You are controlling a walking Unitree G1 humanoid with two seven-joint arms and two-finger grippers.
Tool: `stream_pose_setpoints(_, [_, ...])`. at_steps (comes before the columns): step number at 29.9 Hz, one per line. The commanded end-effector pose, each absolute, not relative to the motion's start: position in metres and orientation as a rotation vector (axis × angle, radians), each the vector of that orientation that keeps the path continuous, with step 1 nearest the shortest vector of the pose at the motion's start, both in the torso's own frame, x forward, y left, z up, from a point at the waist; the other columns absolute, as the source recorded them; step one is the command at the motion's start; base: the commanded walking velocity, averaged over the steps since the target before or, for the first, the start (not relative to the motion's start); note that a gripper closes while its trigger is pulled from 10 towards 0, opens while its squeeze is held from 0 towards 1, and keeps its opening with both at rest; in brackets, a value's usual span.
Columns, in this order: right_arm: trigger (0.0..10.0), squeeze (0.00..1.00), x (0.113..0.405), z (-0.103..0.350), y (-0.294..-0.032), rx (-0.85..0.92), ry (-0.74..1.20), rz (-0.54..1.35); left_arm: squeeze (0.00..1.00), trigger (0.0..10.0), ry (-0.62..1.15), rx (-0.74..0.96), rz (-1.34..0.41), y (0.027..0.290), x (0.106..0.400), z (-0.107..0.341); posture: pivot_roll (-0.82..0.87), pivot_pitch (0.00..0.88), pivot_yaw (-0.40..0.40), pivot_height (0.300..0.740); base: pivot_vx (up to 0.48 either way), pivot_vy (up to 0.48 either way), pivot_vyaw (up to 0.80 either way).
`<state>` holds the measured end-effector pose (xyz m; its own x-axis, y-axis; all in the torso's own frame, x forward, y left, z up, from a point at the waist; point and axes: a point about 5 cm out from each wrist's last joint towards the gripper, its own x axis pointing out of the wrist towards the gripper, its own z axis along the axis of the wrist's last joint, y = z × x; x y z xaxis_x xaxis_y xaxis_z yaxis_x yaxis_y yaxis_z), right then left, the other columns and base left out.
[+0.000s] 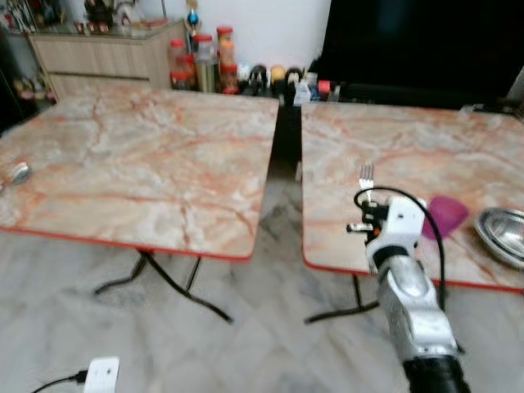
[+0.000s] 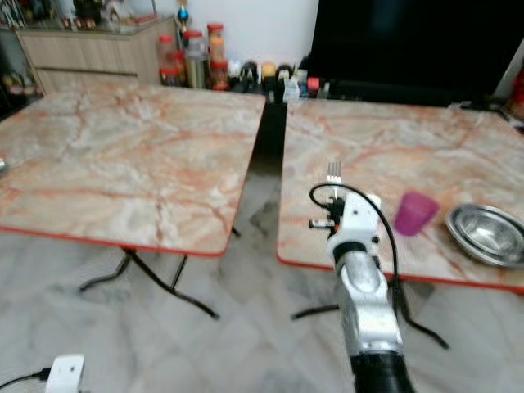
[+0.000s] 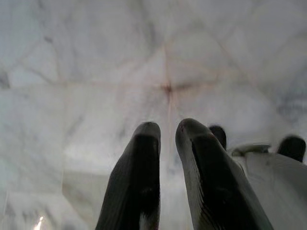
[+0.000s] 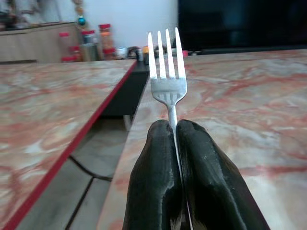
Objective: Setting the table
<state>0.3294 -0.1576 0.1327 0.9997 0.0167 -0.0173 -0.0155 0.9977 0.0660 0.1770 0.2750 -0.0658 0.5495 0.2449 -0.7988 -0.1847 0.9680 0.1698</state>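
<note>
My right gripper (image 4: 173, 125) is shut on a silver fork (image 4: 166, 67) whose tines stick out past the black fingers. In the eye views the fork (image 1: 366, 174) stands upright over the near left part of the right-hand marble table (image 1: 385, 139). A magenta cup (image 2: 414, 213) and a steel bowl (image 2: 488, 233) sit on that table to the right of the arm. My left gripper (image 3: 168, 132) hangs over pale floor tiles, its two fingers almost touching with nothing between them.
A second marble table (image 1: 139, 155) stands to the left across a narrow gap, with a small metal object (image 1: 18, 171) near its left edge. Jars and bottles (image 1: 205, 61) line the back wall beside a wooden cabinet (image 1: 98, 53). A white part of my left arm shows above the floor.
</note>
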Motion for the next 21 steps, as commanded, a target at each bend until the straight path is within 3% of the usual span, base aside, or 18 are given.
stream_pose_setpoints(1, [10.0,0.0,0.331,0.141,-0.164,0.059,-0.009,0.0,0.0,10.0,0.956,0.091,0.24,0.275,0.18,-0.064,-0.03,0.038,-0.019,0.74,0.0,-0.394,0.0])
stream_pose_setpoints(21, [10.0,0.0,0.33,0.141,-0.155,0.072,0.005,0.029,0.0,10.0,0.946,0.075,0.254,0.274,0.184,-0.063,-0.03,0.069,-0.032,0.74,0.0,-0.392,0.0])
